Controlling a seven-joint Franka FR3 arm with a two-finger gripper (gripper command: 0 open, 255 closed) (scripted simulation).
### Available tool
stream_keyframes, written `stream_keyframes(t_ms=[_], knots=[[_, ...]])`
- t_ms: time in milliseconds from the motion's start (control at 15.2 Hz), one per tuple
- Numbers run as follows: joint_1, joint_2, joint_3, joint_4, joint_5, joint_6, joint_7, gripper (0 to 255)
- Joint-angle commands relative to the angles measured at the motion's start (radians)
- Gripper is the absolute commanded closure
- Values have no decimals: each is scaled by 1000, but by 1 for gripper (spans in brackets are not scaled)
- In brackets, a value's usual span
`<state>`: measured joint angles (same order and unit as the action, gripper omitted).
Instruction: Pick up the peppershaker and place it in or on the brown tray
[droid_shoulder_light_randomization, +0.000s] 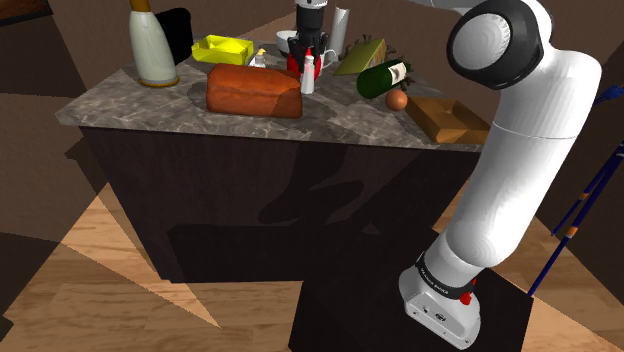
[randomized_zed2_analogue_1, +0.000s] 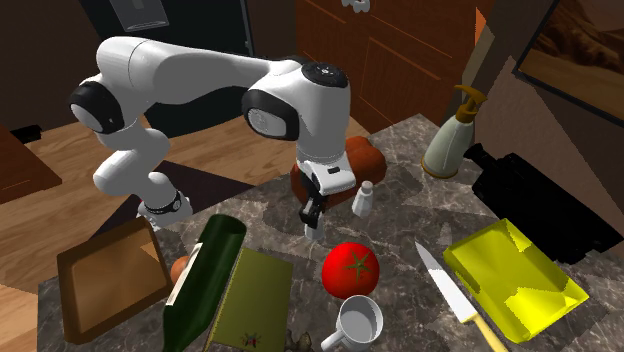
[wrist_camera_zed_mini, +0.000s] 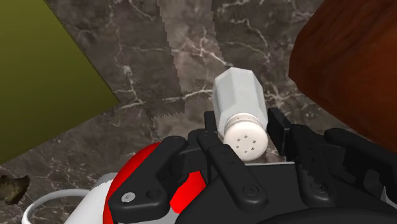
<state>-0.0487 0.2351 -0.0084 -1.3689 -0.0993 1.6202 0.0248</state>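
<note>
Two fingers (wrist_camera_zed_mini: 278, 129) of the claw (wrist_camera_zed_mini: 244, 121) stood apart, wide enough to flank a cap, and were closed on nothing. Seen along them, the white shaker (wrist_camera_zed_mini: 236, 95) showed in the gap, upright on the marble counter (wrist_camera_zed_mini: 146, 57) with its holed cap toward the claw. In the second exterior view the claw (randomized_zed2_analogue_1: 310, 222) hung just beside the shaker (randomized_zed2_analogue_1: 364, 198), apart from it. A red tomato (randomized_zed2_analogue_1: 350, 268) lay near the claw, and a white mug (randomized_zed2_analogue_1: 358, 322) sat just past the tomato. A brown loaf (wrist_camera_zed_mini: 347, 70) sat near the shaker, on the side away from the tomato. Farther from the claw lay an olive-green book (randomized_zed2_analogue_1: 250, 300), with a dark green bottle (randomized_zed2_analogue_1: 205, 275) on its side just beside it. Past the bottle, well apart from the claw and the shaker, the brown tray (randomized_zed2_analogue_1: 105, 280) sat at the counter's edge. On the claw's other side, well apart, lay a knife (randomized_zed2_analogue_1: 445, 285) and a yellow tray (randomized_zed2_analogue_1: 510, 275).
</note>
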Motion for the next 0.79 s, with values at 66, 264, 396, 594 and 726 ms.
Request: stream_keyframes(t_ms=[66,264,396,594,726], knots=[[1,15,0,59,0,-45,-4,255],[1,31,0,124,0,-93,-8,255],[2,44,0,171,0,-127,-11,255],[2,69,0,250,0,-180,-16,255],[3,90,-1,309,0,-219,-19,255]])
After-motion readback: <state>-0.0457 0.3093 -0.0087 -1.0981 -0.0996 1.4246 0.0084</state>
